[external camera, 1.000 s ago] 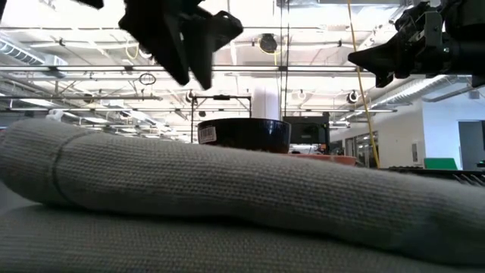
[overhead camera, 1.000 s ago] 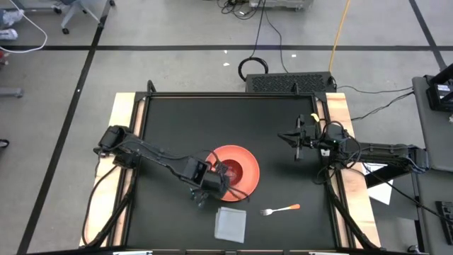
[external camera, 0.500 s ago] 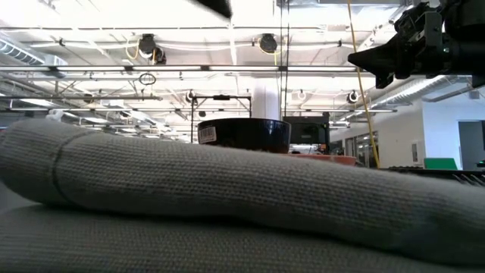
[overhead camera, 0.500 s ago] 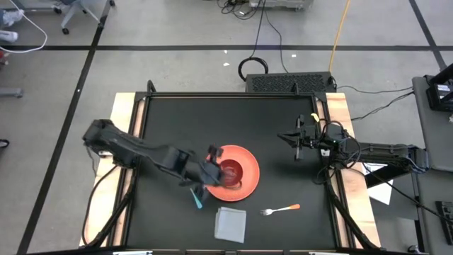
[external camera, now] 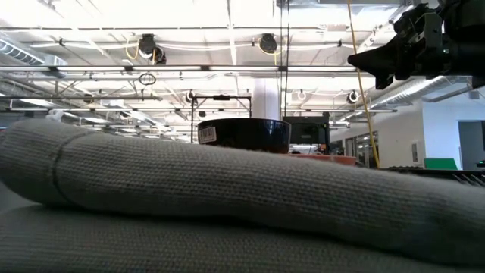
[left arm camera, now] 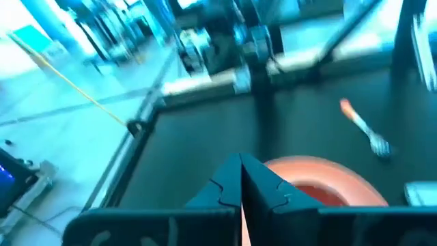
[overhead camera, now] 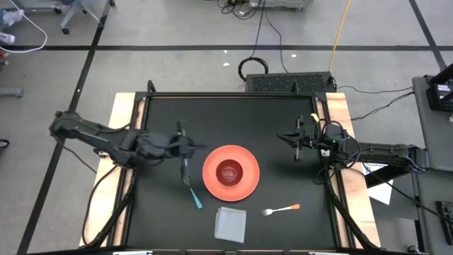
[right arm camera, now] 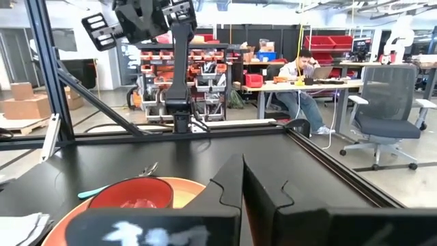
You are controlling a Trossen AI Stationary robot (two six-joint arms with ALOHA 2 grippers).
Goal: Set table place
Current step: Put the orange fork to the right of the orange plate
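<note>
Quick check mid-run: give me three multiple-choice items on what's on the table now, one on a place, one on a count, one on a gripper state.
1. Where does the blue-handled spoon lie?
A. in the bowl
B. on the table, left of the plate
C. on the napkin

2. How many utensils lie on the table?
A. one
B. two
C. three

3. How is the left gripper?
A. shut, holding nothing
B. shut on the fork
C. wide open

Answers:
1 B: the high view shows it beside the plate's left edge.
2 B: spoon and fork only.
3 A: the left wrist view shows its fingers meeting.
</note>
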